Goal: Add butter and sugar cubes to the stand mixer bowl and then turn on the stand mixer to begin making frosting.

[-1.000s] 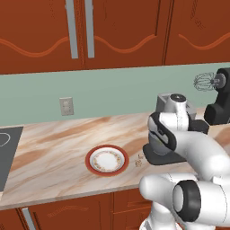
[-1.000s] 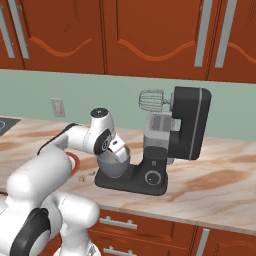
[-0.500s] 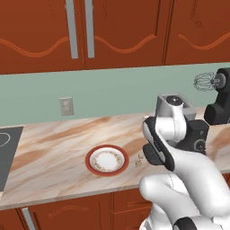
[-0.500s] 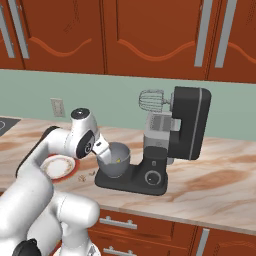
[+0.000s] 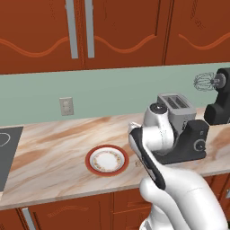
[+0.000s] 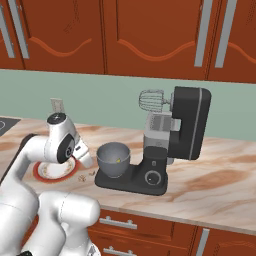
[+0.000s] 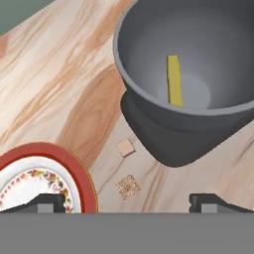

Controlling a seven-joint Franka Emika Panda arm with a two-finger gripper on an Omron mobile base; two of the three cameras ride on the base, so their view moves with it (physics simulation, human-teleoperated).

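The stand mixer bowl point(image 7: 188, 79) is sitting on the flat base of the stand mixer point(image 6: 172, 145), and everything else is lying relative to it. The butter point(image 7: 173, 79) is lying inside the bowl, leaning against its inner wall down to the bottom. Two sugar cubes point(image 7: 126, 147) are resting on the marble counter point(image 7: 59, 84) just outside the bowl, between it and the red-rimmed plate point(image 7: 74, 171); one is smooth tan, the other speckled. The gripper point(image 7: 126, 202) is hovering over those cubes, beside the bowl, its jaws standing wide apart and grasping nothing.
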